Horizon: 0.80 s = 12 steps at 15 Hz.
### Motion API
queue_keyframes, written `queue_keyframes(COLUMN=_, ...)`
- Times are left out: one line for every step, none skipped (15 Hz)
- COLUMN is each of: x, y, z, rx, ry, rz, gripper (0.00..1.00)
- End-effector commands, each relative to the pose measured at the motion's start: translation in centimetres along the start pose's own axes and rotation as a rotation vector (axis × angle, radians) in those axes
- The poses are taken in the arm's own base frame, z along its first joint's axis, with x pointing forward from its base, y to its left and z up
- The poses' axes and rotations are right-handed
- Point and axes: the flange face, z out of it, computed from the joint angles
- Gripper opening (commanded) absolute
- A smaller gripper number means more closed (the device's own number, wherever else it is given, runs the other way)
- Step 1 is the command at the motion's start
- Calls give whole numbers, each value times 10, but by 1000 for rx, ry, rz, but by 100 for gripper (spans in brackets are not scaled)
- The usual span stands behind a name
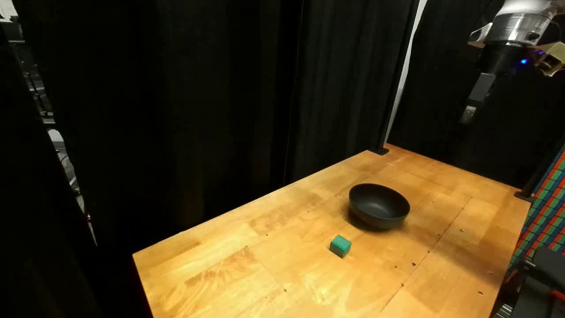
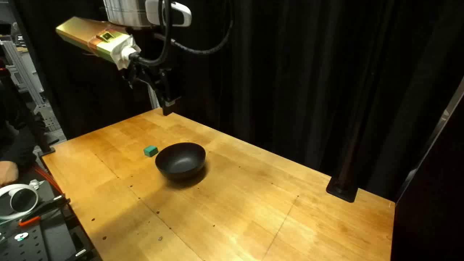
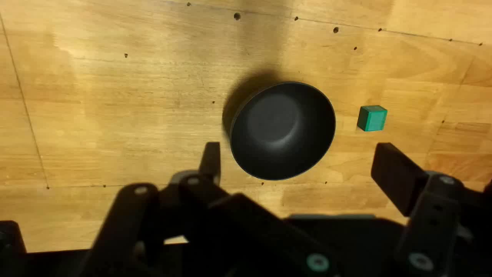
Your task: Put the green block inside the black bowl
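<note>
The green block (image 1: 340,246) is a small cube on the wooden table, beside the black bowl (image 1: 379,206) and apart from it. Both also show in an exterior view, the green block (image 2: 150,150) just left of the black bowl (image 2: 180,161). In the wrist view the round black bowl (image 3: 283,130) lies ahead of the fingers and looks empty. The green block (image 3: 372,118) is to its right, beyond the right finger. My gripper (image 3: 298,150) is open, its fingers wide apart with nothing between them. In an exterior view the gripper (image 1: 468,114) hangs well above the table.
The wooden table (image 1: 212,282) has small holes and seams. Black posts stand at its edges, one on a base plate (image 2: 342,189). Black curtains surround it. A dark cart (image 2: 43,232) with cables and a white roll stands beside the table, near a person's arm (image 2: 8,172).
</note>
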Motion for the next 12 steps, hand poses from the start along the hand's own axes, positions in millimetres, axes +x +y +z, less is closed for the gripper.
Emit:
queue_keyframes(x=1, y=0, z=-3, rx=-2, ry=4, rz=0, gripper=100)
queue_keyframes(x=2, y=0, z=-6, rx=-5, ry=9, rz=-1, gripper=100)
queue_keyframes(x=3, y=1, z=-7, rx=-6, ry=13, rz=-1, gripper=100)
queue_keyframes(x=3, y=1, z=-7, rx=-6, ry=13, rz=-1, gripper=100)
queue_keyframes(x=11, y=-11, z=-1, rx=-32, ry=-7, rz=-12, gripper=100)
queue_keyframes(x=25, y=-35, z=18, rx=-70, ry=-52, rz=-41, gripper=100)
queue_keyframes(x=32, y=-50, z=29, rx=-82, ry=-74, rz=-65, gripper=100)
queue_keyframes(x=40, y=-76, z=51, rx=-84, ry=-109, rz=-102, gripper=100)
queue_keyframes(x=47, y=-95, z=66, rx=-82, ry=-131, rz=-135, gripper=100)
queue_keyframes(x=54, y=-118, z=84, rx=-79, ry=-144, rz=-170, gripper=100)
queue_keyframes(x=62, y=-143, z=105, rx=-81, ry=-159, rz=-200, gripper=100)
queue_keyframes(x=68, y=-165, z=127, rx=-92, ry=-147, rz=-228, gripper=100)
